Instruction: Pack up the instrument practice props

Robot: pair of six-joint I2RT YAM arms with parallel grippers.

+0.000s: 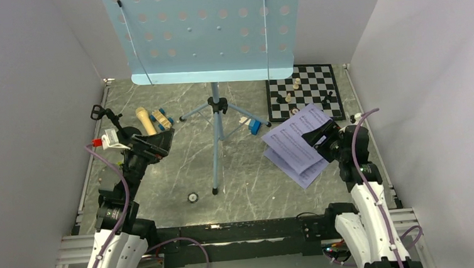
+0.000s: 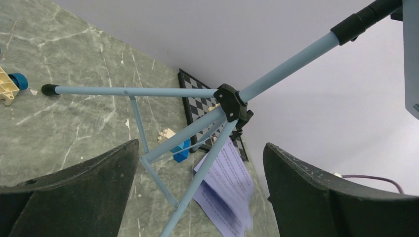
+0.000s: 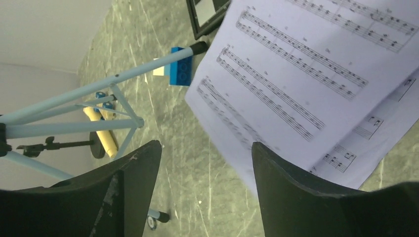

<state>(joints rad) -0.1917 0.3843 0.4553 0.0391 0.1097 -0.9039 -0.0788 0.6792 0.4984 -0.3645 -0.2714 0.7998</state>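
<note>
Music stand [image 1: 216, 119]: light-blue, upright on 3 legs mid-surface [image 1: 163, 199], legs splayed between both hands. Lavender sheet-music pages [image 1: 293, 148]: right of it, near the right hand [image 3: 206, 148], which is spread wide and grips nothing. Tan microphone [image 1: 145, 120], black mic stand [image 1: 99, 112]: far left by the wall, beyond the left hand [image 2: 200, 148], also wide open and holding nothing. Chessboard [image 1: 312, 84], blue block [image 1: 255, 126]: behind. Room to move: beside the front leg.

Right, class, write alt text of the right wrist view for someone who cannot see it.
Lavender sheet-music pages fill the upper right, beyond the open right gripper. Left of them are the legs of the light-blue music stand and a blue block.
</note>
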